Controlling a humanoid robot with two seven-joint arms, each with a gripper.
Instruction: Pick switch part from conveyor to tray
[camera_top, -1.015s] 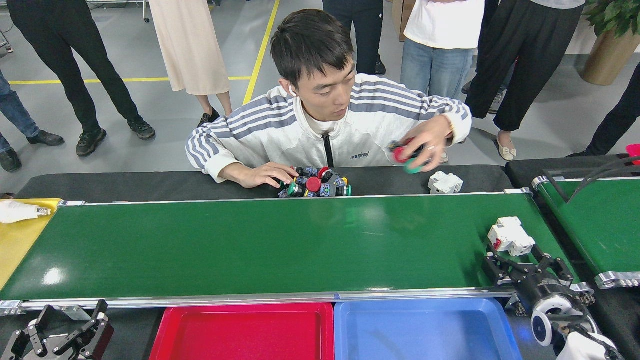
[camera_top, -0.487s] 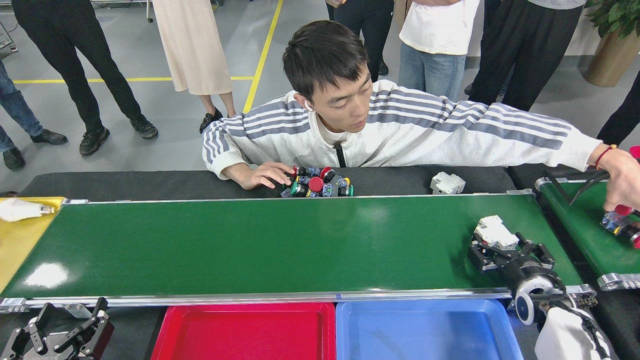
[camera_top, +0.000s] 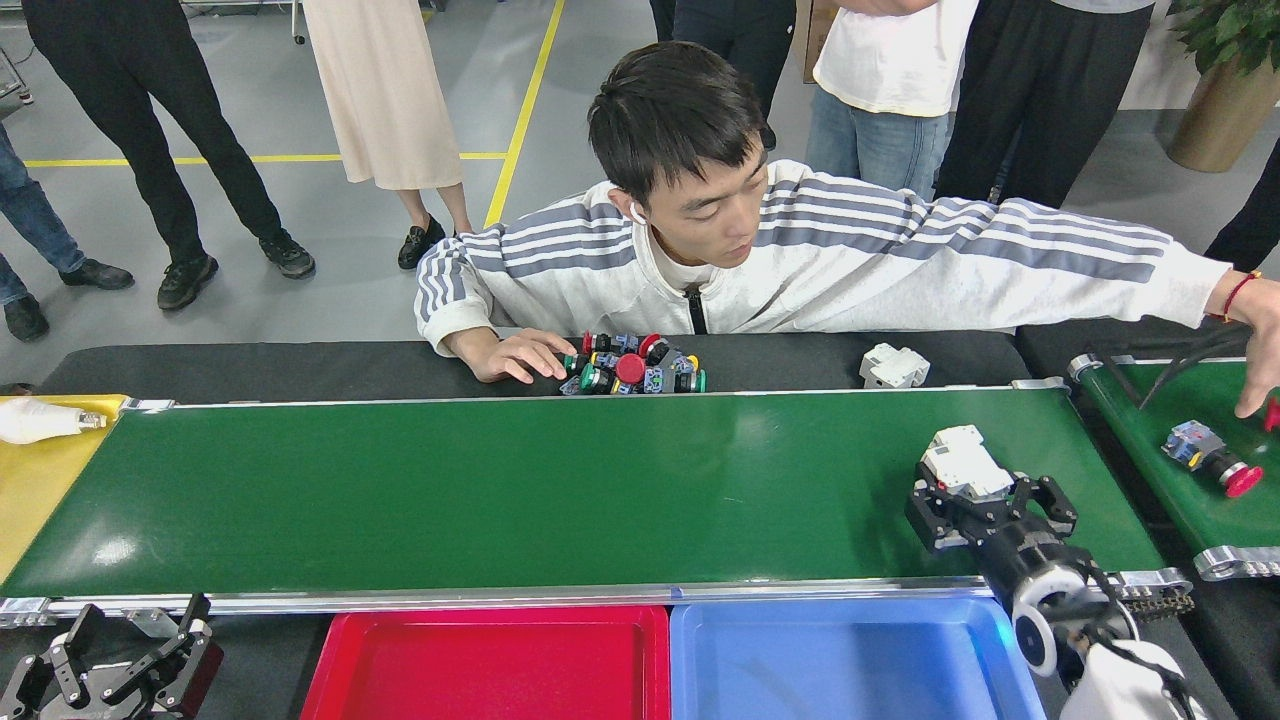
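The right hand (camera_top: 985, 500) sits over the conveyor (camera_top: 500, 490) near its right end, its fingers closed on the white switch part (camera_top: 962, 463); the left hand (camera_top: 120, 665) rests apart below the belt. If the part shifts in the fingers, it could tip or slip, missing the blue tray (camera_top: 850, 660).

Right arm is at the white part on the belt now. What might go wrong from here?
1. The right gripper is closed on the white switch part; it may slip on lifting.
2. The part is over the belt, not yet over the blue tray; a loose release could miss.
3. A person's hand reaches over the second belt nearby; a wide swing risks contact.
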